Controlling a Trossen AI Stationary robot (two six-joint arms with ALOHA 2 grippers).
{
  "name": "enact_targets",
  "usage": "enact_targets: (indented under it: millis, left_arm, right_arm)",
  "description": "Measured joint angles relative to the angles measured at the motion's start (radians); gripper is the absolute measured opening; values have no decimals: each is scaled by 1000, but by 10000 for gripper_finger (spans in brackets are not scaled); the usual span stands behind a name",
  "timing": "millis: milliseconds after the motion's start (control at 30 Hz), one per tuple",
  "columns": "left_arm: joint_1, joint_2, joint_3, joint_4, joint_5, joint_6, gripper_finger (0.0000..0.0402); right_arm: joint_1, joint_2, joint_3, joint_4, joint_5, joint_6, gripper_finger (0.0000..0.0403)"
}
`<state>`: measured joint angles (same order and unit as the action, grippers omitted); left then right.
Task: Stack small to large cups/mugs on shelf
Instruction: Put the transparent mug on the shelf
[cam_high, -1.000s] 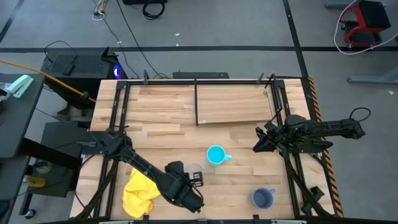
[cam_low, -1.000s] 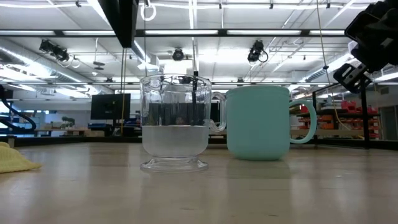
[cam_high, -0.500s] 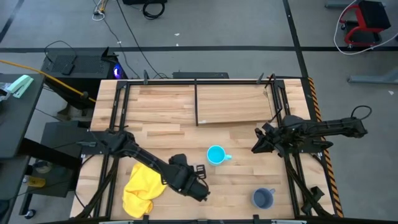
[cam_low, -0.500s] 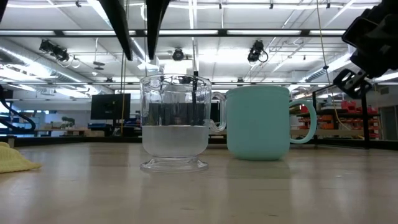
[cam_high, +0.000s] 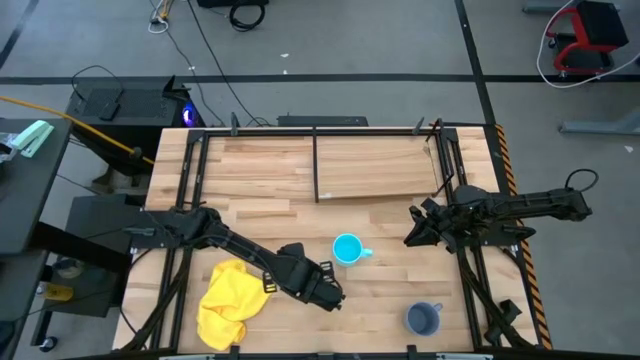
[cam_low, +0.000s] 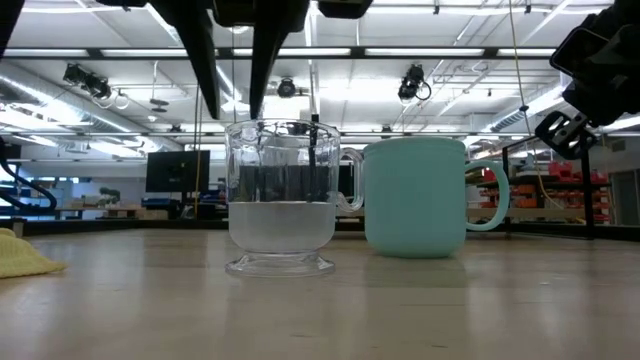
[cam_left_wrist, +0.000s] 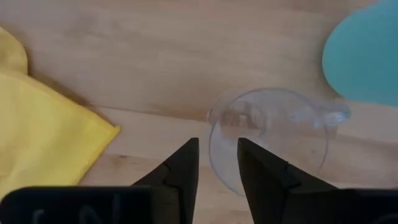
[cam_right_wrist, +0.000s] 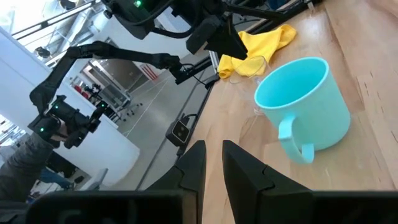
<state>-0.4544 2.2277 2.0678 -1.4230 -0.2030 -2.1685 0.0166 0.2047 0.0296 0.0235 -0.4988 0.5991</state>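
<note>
The small clear cup stands upright on the table, just left of the cyan mug, whose handle points right. My left gripper points down over the clear cup's left rim. It is open, with one finger on each side of the rim and just above it. The grey-blue mug stands alone near the front edge. The shelf board lies at the far side with its black upright. My right gripper waits at the right, open and holding nothing, facing the cyan mug.
A crumpled yellow cloth lies at the front left, close to my left arm. Black frame rails run along both sides of the table. Bare planks lie between the mugs and the shelf.
My left gripper has moved from beside the yellow cloth toward the table's right and far side, coming over the clear cup's rim. Its fingers have opened from shut to a clear gap. The cups have stayed where they were.
</note>
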Motion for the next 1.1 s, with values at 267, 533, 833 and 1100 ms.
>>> enact_targets:
  millis: [267, 533, 833, 1100]
  left_arm:
    - [27, 19, 0, 9, 69, 54, 114]
    - [26, 17, -39, 39, 125, 38, 101]
    - [39, 18, -99, 86, 173, 58, 84]
    - [63, 18, -99, 129, 171, 124, 38]
  right_arm:
    - [0, 2, 0, 0, 0, 0, 62]
    - [0, 4, 0, 0, 0, 0, 62]
    - [0, 5, 0, 0, 0, 0, 62]
    - [0, 5, 0, 0, 0, 0, 62]
